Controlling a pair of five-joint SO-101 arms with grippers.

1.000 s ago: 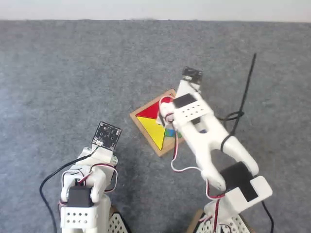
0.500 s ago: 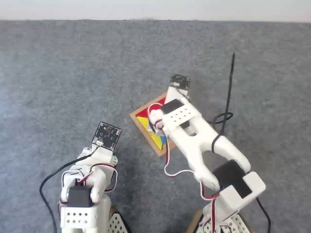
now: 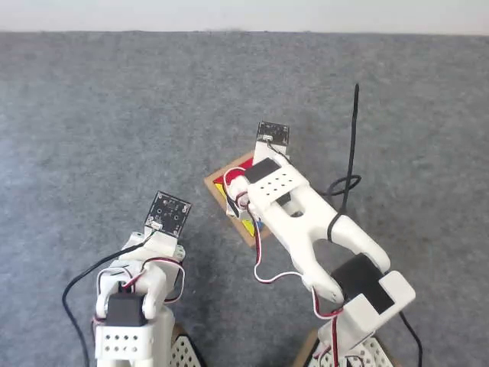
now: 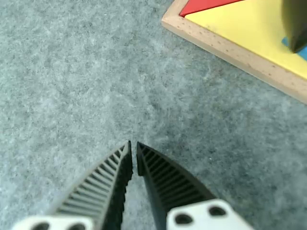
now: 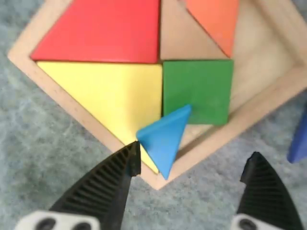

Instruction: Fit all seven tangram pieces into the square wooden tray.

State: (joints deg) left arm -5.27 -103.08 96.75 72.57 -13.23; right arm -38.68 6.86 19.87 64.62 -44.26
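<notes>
Above the tray, the right gripper gaped wide beside a blue triangle; the left gripper sat closed over carpet

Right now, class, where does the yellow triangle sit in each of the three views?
High view: the yellow triangle is a sliver inside the tray, beside the arm above it.
Left wrist view: just inside the wooden rim, bordering the red triangle.
Right wrist view: between red triangle and rim, the blue triangle overlapping one corner.
Shared landmark: the tray's wooden rim along its long edge.
</notes>
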